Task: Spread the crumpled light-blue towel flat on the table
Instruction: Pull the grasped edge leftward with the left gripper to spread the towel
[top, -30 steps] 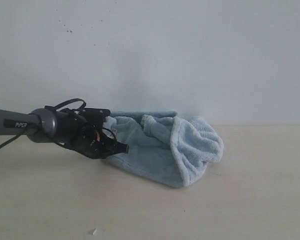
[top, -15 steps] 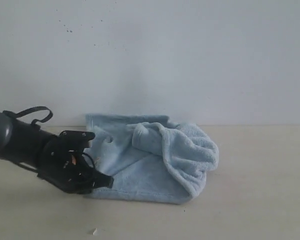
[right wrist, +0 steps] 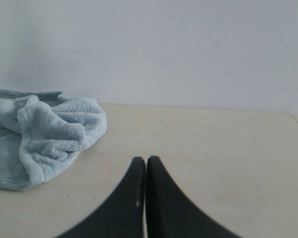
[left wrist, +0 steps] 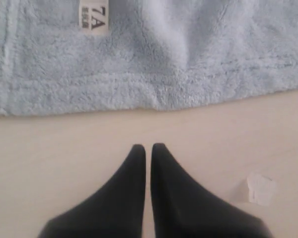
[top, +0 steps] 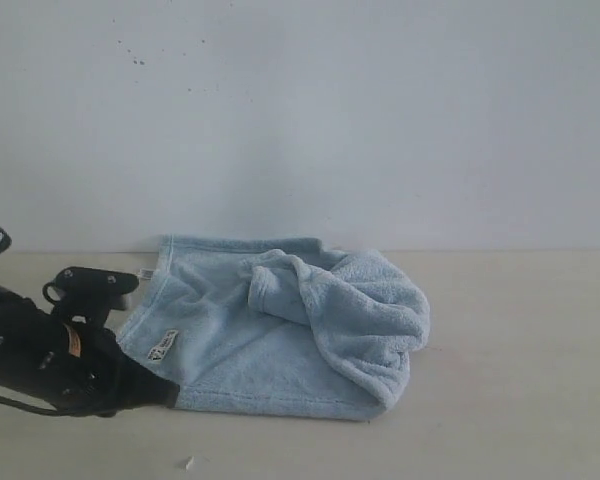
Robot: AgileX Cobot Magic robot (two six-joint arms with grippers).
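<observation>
The pale blue towel (top: 280, 350) lies on the beige table (top: 520, 380) against the white wall. Its left half is spread flat, with a white tag (top: 162, 346) showing; its right half is still bunched into a thick fold. My left gripper (top: 168, 396) sits low on the table at the towel's near-left corner. In the left wrist view this gripper (left wrist: 148, 147) is shut and empty, a short way off the towel's hem (left wrist: 164, 99). My right gripper (right wrist: 145, 158) is shut and empty over bare table, well to the right of the towel (right wrist: 44, 134), and out of the exterior view.
A small white scrap (top: 188, 463) lies on the table near the front, just beside the left gripper's fingers (left wrist: 188, 198). The white wall (top: 380, 120) rises right behind the towel. Bare tabletop stretches to the right of the towel.
The left arm has moved left and toward the front. The towel's left part has been drawn out with it and now lies flatter, tag showing. The gripper now stands off the hem.
</observation>
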